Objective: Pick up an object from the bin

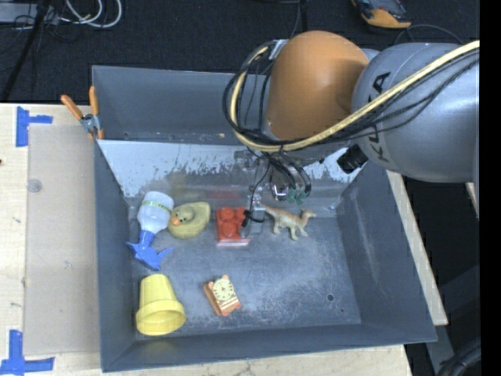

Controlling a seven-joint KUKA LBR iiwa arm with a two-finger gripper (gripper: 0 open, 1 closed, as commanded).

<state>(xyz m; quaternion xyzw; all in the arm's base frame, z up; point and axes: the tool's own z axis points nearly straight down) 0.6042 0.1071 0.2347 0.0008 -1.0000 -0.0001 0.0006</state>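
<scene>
My gripper (254, 210) hangs low in the bin's middle, under the orange wrist cover, its dark fingertip just right of a red block (229, 224) that lies on a pale card. A tan toy dinosaur (290, 221) stands immediately right of the fingertip. Nothing shows between the fingers.
Left of the red block lies a yellow rubber duck (189, 220), then a white and blue bottle-like toy (152, 225). A yellow cup (159, 305) lies on its side at the front left, and a small orange printed block (222, 295) sits near the front middle.
</scene>
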